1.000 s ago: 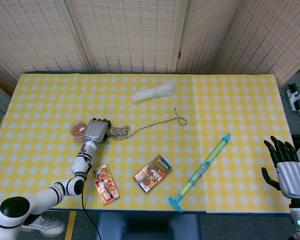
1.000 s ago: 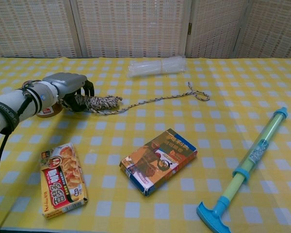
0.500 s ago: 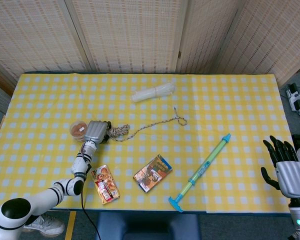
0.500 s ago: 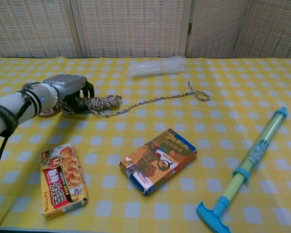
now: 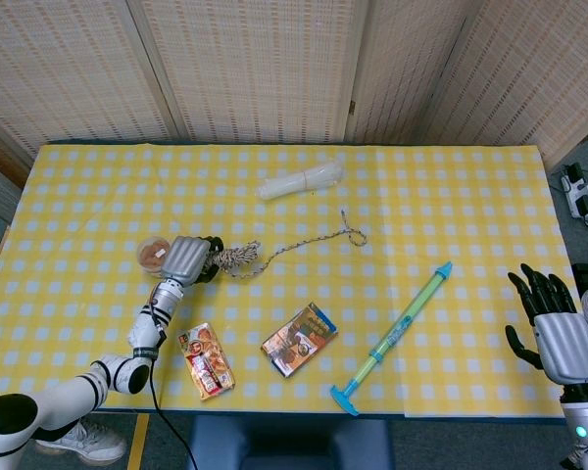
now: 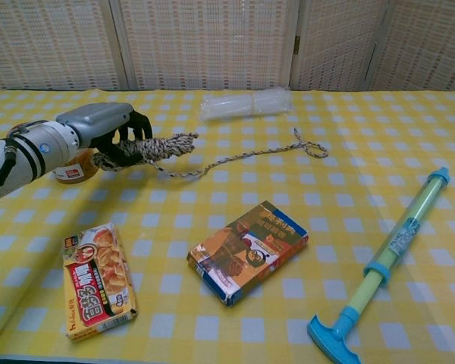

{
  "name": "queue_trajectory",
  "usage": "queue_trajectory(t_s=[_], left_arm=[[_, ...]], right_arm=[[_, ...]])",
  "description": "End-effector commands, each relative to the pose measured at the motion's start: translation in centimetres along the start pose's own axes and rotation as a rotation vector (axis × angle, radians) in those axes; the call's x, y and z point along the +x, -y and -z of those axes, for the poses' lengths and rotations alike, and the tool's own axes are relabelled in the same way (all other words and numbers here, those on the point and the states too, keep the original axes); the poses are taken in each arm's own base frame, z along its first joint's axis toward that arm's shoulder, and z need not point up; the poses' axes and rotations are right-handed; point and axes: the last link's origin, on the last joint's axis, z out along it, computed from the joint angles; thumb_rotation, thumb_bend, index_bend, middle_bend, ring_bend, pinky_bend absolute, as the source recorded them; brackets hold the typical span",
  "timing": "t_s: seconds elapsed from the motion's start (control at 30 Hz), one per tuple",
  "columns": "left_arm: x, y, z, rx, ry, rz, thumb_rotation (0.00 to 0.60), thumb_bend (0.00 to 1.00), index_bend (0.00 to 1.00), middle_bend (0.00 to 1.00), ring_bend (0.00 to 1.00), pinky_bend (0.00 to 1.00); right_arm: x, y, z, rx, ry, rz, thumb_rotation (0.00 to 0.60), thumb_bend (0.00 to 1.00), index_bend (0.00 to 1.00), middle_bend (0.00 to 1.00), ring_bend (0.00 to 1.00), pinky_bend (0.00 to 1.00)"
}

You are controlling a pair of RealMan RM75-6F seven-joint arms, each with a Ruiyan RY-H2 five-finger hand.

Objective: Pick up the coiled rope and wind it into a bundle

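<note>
The speckled brown-and-white rope [image 5: 237, 257] [image 6: 161, 147] has its coiled end gripped by my left hand [image 5: 186, 258] [image 6: 105, 129], lifted a little off the yellow checked table [image 5: 451, 206]. Its loose tail [image 5: 314, 239] [image 6: 265, 153] trails right across the cloth and ends in a small loop [image 5: 353, 235] [image 6: 309, 147]. My right hand [image 5: 556, 333] hangs off the table's right edge, fingers spread, holding nothing; only the head view shows it.
A small jar [image 5: 152, 255] [image 6: 70, 171] stands just left of my left hand. A clear plastic bundle [image 5: 300, 181] [image 6: 246, 103] lies at the back. Two snack boxes [image 6: 98, 279] [image 6: 247, 250] and a green-blue pump toy [image 5: 392, 339] [image 6: 387, 262] lie near the front.
My left hand has risen slightly with the coiled end of the rope, while the tail's looped end has stayed in place. The right hand has barely shifted.
</note>
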Motion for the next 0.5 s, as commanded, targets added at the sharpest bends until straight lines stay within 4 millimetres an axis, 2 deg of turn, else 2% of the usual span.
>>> queue_trajectory(t_s=[0.03, 0.27, 0.5], left_arm=[[1.5, 0.2, 2.1, -0.072, -0.049, 0.040, 0.600, 0.58, 0.68, 0.69, 0.65, 0.71], [2.9, -0.1, 5.1, -0.170, -0.067, 0.044, 0.600, 0.58, 0.68, 0.69, 0.65, 0.71], [3.9, -0.2, 7.7, -0.223, -0.062, 0.029, 0.600, 0.58, 0.68, 0.69, 0.65, 0.71]], right_arm=[[-0.1, 0.2, -0.3, 0.010, 0.006, -0.001, 0.600, 0.47, 0.00, 0.00, 0.05, 0.00], [-0.5, 1.2, -2.1, 0.065, 0.047, -0.011, 0.600, 0.47, 0.01, 0.03, 0.07, 0.00], [-1.3, 4.5, -6.3, 0.181, 0.122, -0.028, 0.600, 0.46, 0.13, 0.08, 0.10, 0.00]])
